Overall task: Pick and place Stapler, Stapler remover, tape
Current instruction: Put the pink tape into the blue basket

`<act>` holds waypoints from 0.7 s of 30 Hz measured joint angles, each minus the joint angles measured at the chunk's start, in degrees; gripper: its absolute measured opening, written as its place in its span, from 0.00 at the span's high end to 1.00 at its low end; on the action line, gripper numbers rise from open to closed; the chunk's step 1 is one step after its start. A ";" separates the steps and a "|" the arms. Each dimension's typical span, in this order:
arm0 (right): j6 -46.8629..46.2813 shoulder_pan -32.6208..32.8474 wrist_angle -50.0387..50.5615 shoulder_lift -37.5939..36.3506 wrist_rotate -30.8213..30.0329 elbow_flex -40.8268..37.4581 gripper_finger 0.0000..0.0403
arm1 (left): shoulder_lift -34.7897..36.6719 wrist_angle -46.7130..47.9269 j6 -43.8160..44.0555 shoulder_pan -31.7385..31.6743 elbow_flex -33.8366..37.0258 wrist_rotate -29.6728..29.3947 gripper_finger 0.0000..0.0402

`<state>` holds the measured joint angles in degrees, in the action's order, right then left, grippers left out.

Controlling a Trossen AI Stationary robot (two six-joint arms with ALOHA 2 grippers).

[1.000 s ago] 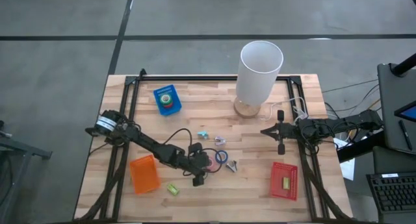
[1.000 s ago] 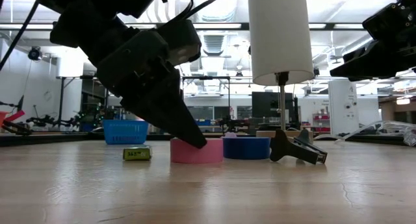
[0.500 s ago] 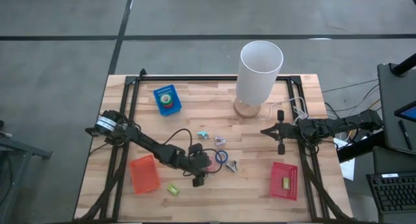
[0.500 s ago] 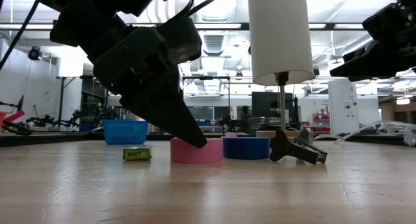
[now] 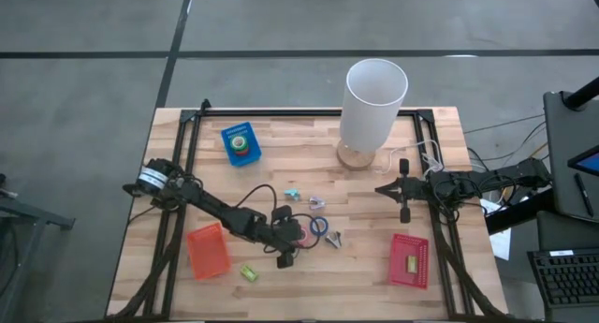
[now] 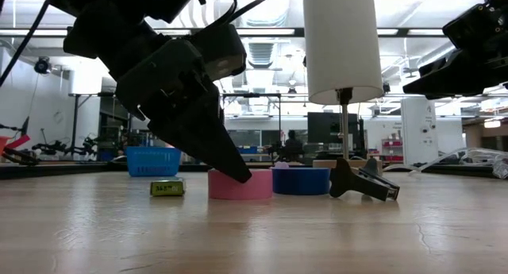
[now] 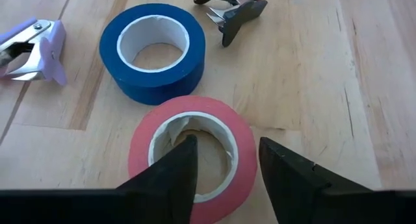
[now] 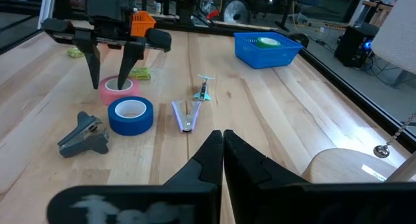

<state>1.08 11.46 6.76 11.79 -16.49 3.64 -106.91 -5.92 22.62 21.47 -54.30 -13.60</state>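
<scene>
A pink tape roll (image 7: pixel 244 143) lies flat on the wood, next to a blue tape roll (image 7: pixel 153 52) and a black staple remover (image 7: pixel 231 13). A purple staple remover (image 7: pixel 32 49) lies beyond the blue roll. My left gripper (image 7: pixel 224 156) is open, low over the pink roll (image 5: pixel 298 231). One finger (image 7: pixel 182 162) is in its pale core and the other (image 7: pixel 279 169) is outside its wall. My right gripper (image 5: pixel 404 199) is shut and waits above the table's right side. A green roll sits in the blue basket (image 5: pixel 241 143). My left gripper comes slanting down from the table's left, its fingers on either side of the pink roll's wall (image 7: pixel 244 143), one inside the hollow and one outside. The roll lies flat on the table. I cannot tell whether either finger touches it.
A white lamp (image 5: pixel 374 103) stands at the far edge. An orange basket (image 5: pixel 208 250) and a yellow-green block (image 5: pixel 249 272) are near the left arm. A red basket (image 5: pixel 409 259) holding a yellow-green block sits near right. A small teal clip (image 5: pixel 293 194) lies mid-table.
</scene>
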 joint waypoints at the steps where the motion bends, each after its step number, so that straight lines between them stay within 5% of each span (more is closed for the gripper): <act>1: 0.00 0.00 0.00 0.00 0.00 0.00 0.98 | 0.00 0.08 -0.03 -0.02 0.00 -0.04 0.61; 11: 0.00 0.00 0.00 -0.01 0.00 0.00 0.98 | -0.03 0.11 -2.48 0.02 -0.26 0.28 0.90; 21: 0.00 -0.02 0.00 0.00 0.00 0.00 0.98 | 4.35 6.12 -4.69 0.07 0.12 -1.21 0.88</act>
<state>1.08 11.44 6.76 11.79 -16.49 3.64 -102.57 0.21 17.93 21.54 -54.18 -14.81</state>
